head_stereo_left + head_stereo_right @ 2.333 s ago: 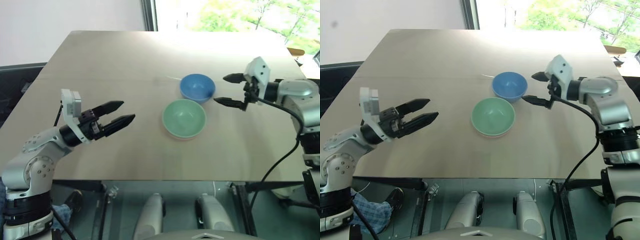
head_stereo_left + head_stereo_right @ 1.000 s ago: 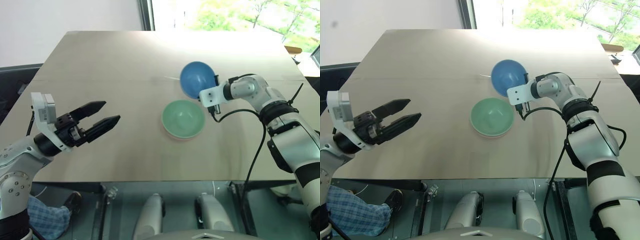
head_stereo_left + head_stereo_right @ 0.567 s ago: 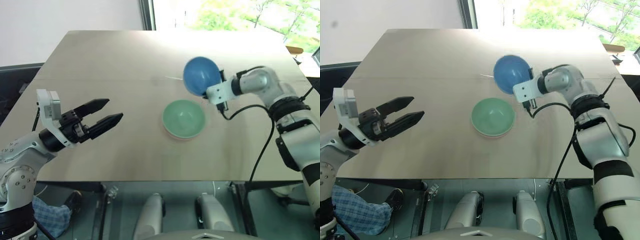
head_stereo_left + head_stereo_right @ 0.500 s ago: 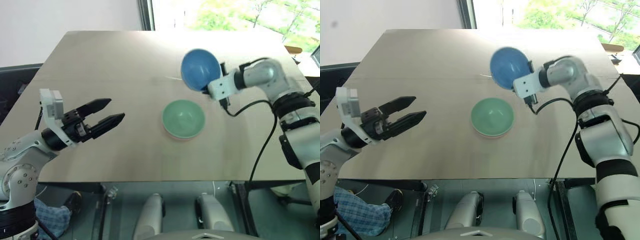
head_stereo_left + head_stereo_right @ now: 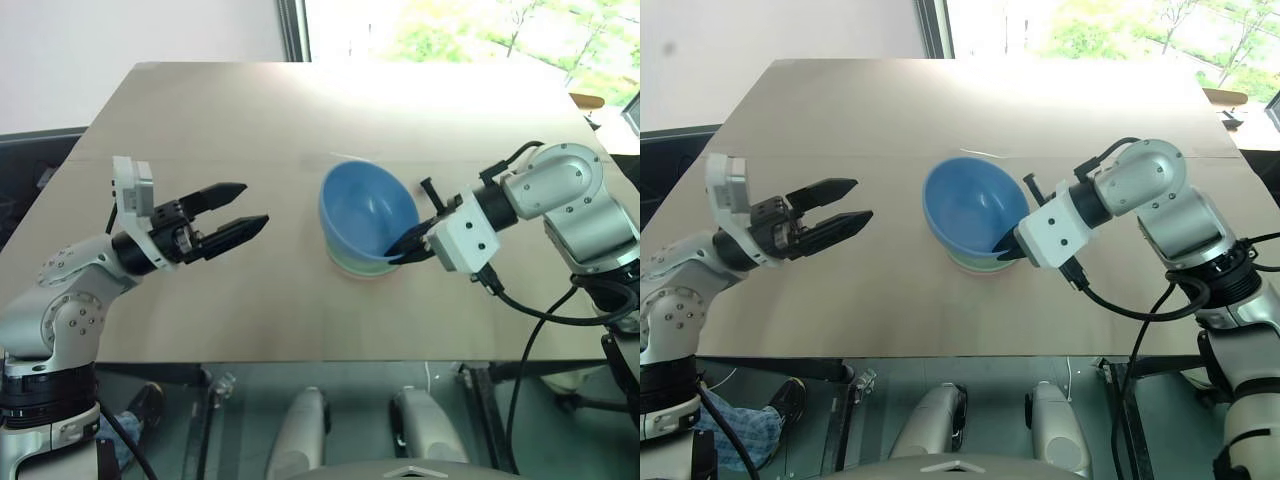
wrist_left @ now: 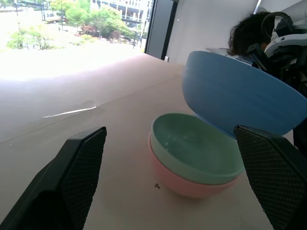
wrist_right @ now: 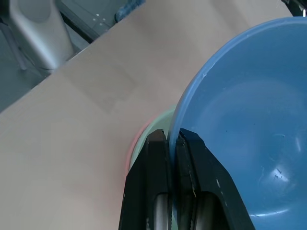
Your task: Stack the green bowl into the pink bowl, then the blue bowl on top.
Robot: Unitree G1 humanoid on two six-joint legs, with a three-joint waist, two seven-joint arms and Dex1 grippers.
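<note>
The right gripper (image 5: pixel 408 246) pinches the blue bowl (image 5: pixel 367 214) by its rim at four o'clock, tilted, in the air over the green bowl (image 6: pixel 194 149) (which sits nested in the pink bowl (image 6: pixel 180 181) mid-table (image 5: pixel 250 130)). At nine o'clock, the left gripper (image 5: pixel 240 208) hovers, fingers spread and empty.

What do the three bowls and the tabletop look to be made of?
Blue bowl, green bowl, pink bowl: likely plastic, with thin rims, flat colour and a soft sheen. Tabletop: pale, matte, possibly laminate or wood board.
</note>
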